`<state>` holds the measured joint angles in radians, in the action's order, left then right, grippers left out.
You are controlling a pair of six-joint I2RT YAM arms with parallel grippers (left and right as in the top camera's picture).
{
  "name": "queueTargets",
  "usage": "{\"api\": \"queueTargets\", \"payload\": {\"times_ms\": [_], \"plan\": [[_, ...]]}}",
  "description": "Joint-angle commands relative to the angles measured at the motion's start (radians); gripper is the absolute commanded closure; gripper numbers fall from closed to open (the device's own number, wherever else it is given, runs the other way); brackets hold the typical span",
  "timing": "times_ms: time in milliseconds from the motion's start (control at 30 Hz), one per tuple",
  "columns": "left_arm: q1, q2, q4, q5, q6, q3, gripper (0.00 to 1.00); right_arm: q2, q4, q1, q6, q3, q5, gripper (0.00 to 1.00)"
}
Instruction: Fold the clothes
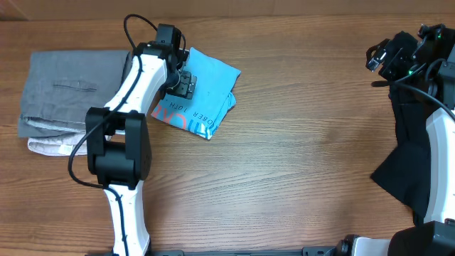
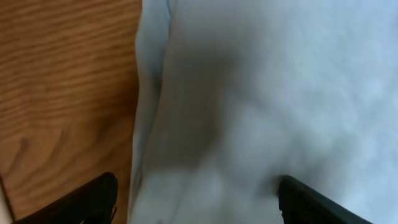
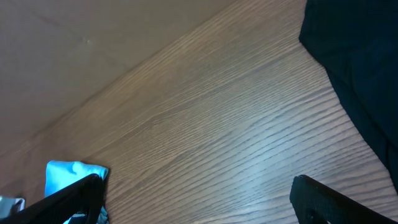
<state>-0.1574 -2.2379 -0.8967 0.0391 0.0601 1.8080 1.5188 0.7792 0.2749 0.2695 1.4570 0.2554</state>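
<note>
The left arm [image 1: 135, 85] is stretching out from its base with the elbow bent and the wrist tipping downward. The left gripper [image 1: 186, 82] is hanging with its fingers [image 2: 93, 199] spread wide, gripping nothing. The right arm [image 1: 434, 142] is sitting drawn up at the far right, and the right gripper [image 1: 387, 57] is standing with its fingers [image 3: 336, 202] fully parted and empty.

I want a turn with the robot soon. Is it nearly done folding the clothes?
Not quite. The blue T-shirt is already folded into a small packet, and a gray pile sits folded beside it. The left gripper hovers open just over the blue shirt, holding nothing. The right gripper is open and empty too. A dark cloth on the right looks unfolded, so that is probably left.
</note>
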Motion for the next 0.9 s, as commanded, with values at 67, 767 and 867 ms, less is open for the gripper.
{"api": "queueTargets", "payload": {"times_ms": [67,767,867], "plan": [[0.000,-0.021,0.072,0.012,0.022,0.011,0.15,-0.004,-0.003,0.000,-0.001,-0.003,-0.001,0.00],[0.034,-0.116,0.225,-0.219,0.097,0.117,0.09,-0.004,-0.003,0.000,-0.001,-0.003,-0.001,0.00],[0.036,-0.143,0.257,-0.213,0.116,0.117,0.09,-0.004,-0.003,0.000,-0.001,-0.003,-0.001,0.00]]}}
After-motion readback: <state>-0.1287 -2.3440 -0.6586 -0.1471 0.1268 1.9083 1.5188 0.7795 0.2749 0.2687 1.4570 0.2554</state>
